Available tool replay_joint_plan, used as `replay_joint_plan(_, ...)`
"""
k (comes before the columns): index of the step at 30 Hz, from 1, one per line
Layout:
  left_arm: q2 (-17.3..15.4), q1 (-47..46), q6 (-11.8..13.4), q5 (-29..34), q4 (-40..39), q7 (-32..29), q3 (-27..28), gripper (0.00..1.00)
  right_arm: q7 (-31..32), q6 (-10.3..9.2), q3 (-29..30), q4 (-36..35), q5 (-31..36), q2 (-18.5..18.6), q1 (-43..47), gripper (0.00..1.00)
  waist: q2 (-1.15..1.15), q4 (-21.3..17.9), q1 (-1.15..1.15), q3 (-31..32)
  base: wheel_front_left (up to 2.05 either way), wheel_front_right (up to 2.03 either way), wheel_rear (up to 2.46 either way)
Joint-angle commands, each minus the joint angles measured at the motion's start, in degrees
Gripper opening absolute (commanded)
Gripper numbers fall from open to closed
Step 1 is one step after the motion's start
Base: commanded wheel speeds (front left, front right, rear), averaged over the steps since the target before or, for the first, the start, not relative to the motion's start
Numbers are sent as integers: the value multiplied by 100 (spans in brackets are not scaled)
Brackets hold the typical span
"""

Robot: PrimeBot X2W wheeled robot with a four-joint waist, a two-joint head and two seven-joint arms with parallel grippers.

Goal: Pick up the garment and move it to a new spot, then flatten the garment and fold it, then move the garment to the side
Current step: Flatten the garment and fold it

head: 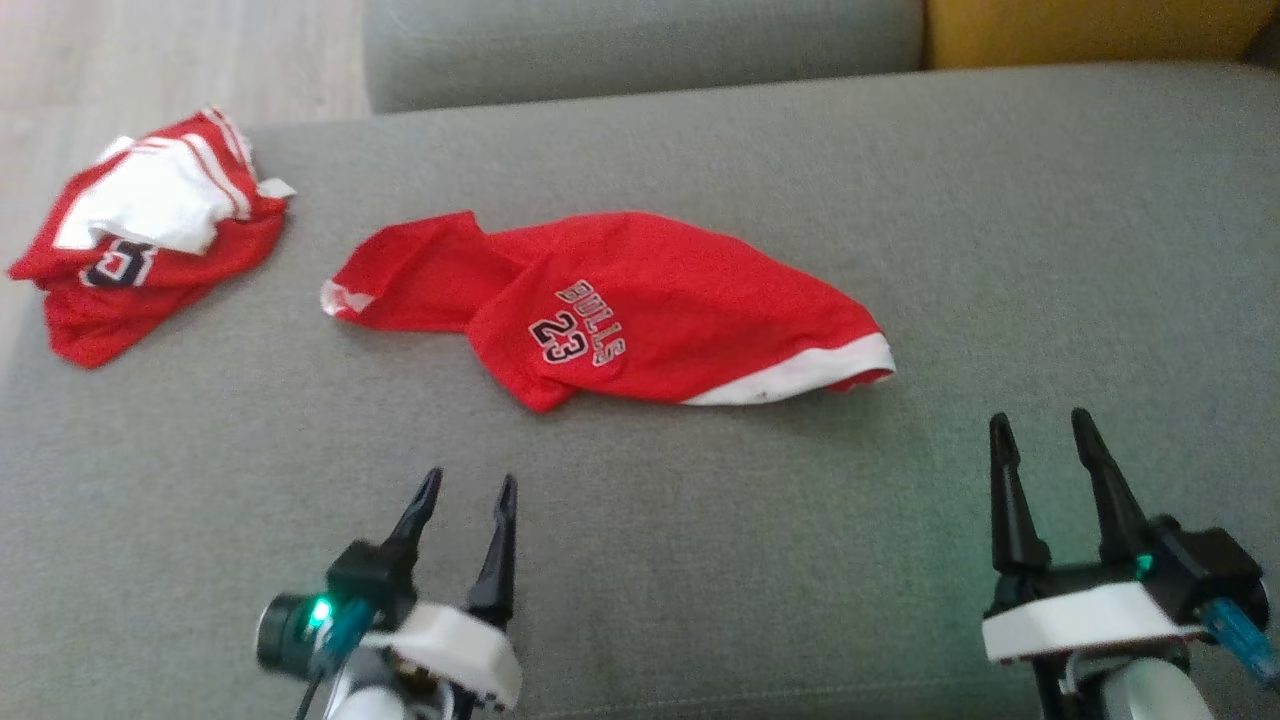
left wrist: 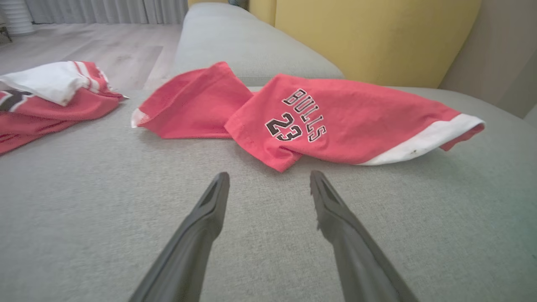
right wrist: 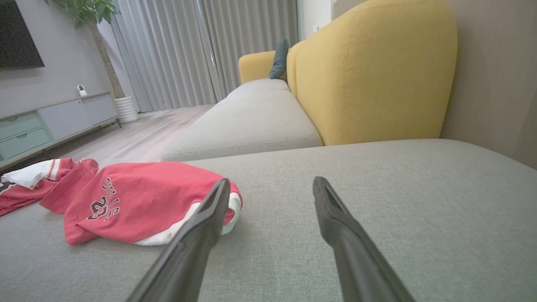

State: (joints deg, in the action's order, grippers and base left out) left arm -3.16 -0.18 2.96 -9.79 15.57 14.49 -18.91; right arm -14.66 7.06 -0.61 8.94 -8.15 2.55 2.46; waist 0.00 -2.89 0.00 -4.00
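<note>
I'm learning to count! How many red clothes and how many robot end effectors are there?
Red clothes: 2, the Bulls one and the crumpled one
End effectors: 2, the left end effector and the right end effector
Total: 4

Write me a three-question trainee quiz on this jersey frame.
1. True or false: the left gripper and right gripper are both open and clear of the jersey.
2. Which number is printed on the jersey? A 32, B 23, C 45.
3. Fill in: in the head view, the crumpled pile lies to the jersey's ____.
Key: 1 true; 2 B; 3 left.
</note>
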Motion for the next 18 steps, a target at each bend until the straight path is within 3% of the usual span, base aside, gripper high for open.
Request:
replay_joint_plan(1,27,-501,-35,35,-47,51,109,100,-34,43,-183,-226,-5,32,-335,100,0,-171,0,-213,0,0,0)
replay_joint_plan(12,28,-1868,-51,-222,1681,51,114,100,-34,43,-370,-357,-103,32,-753,100,0,-849,0,-1089,0,0,0)
replay_joint_plan(18,28,-2171,-24,-305,1845,51,268,100,-34,43,-346,-375,-156,32,-812,100,0,-947,0,-1209,0,0,0)
